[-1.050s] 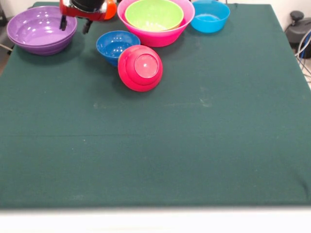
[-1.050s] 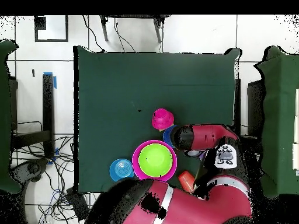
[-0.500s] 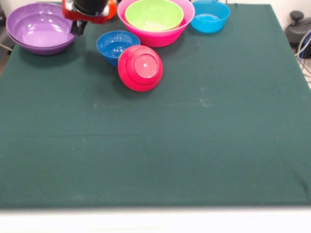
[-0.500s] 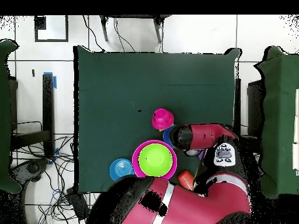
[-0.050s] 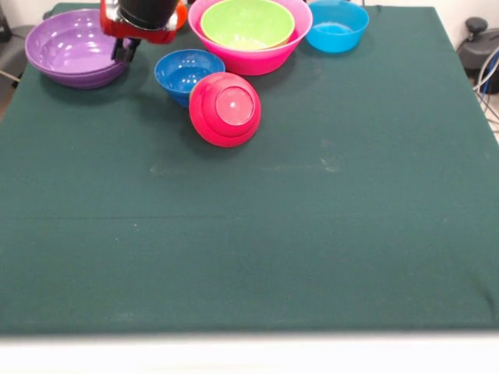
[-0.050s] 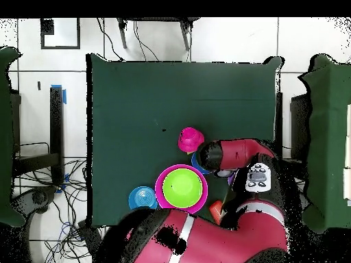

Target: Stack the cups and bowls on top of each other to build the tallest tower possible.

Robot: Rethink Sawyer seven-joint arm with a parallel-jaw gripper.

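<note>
- Green cloth table (image 5: 312, 257), mostly bare.
- No tower yet: purple bowls (image 5: 74, 53) nested, lime bowl (image 5: 247, 22) inside pink bowl (image 5: 265, 56), just beside dark blue bowl (image 5: 185, 72); crimson bowl (image 5: 225, 109) tipped against it; light blue bowl (image 5: 337, 26) beyond pink.
- Gripper (image 5: 123, 51) at purple rim, apparently pinching it.

Bright, even light falls from above in the front view. The crimson bowl (image 5: 224, 109) carries a soft sheen on its upturned base, and the purple bowl (image 5: 76, 51) shows pale highlights inside. Short, soft shadows lie beneath the bowls toward 6 o'clock. The green worktop (image 5: 312, 234) looks matte, without glare; its near edge at 6 o'clock blurs.
</note>
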